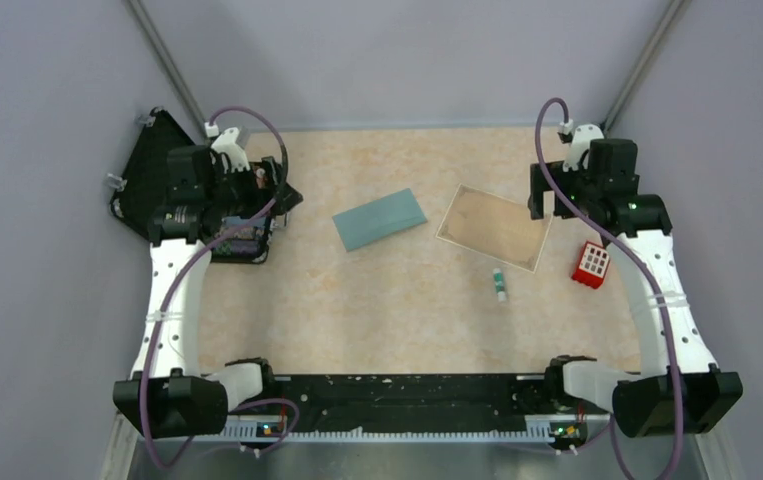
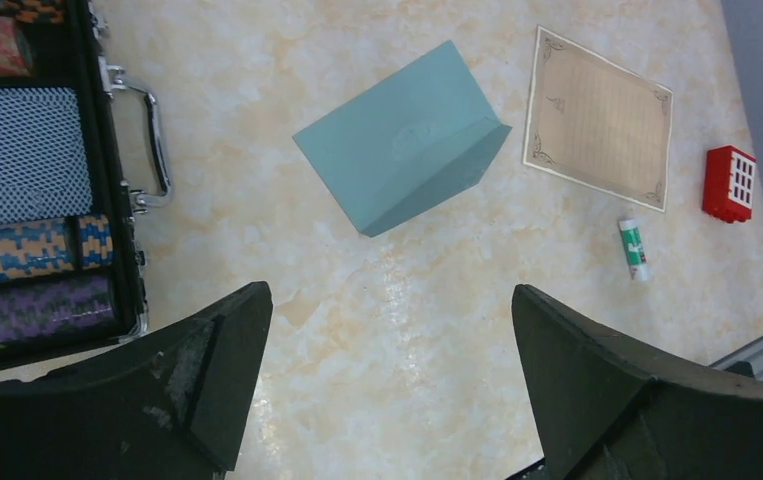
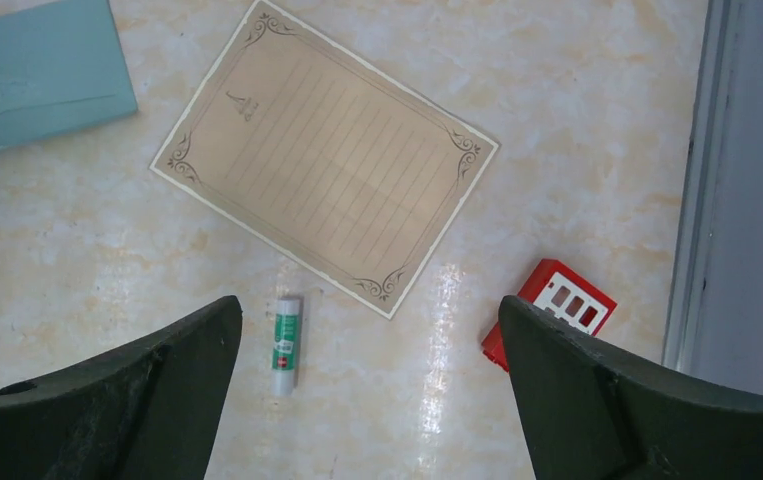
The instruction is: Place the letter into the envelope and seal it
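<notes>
At the opening step, with left claw (image 2: 392, 305) and right claw (image 3: 372, 310) both spread wide and holding nothing, envelope (image 1: 380, 219) flat on the tabletop (image 1: 357, 320) just beside the untouched letter (image 1: 495, 227); next likely calls for pinching the letter's edge.

bright even light, sharp, faint tabletop (image 3: 437, 290) glare

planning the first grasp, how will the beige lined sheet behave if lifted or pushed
The letter looks like one thin sheet lying flat on the table, so it will probably droop if lifted by an edge. It likely weighs very little. The table looks glossy, so a push would probably slide it.
</notes>
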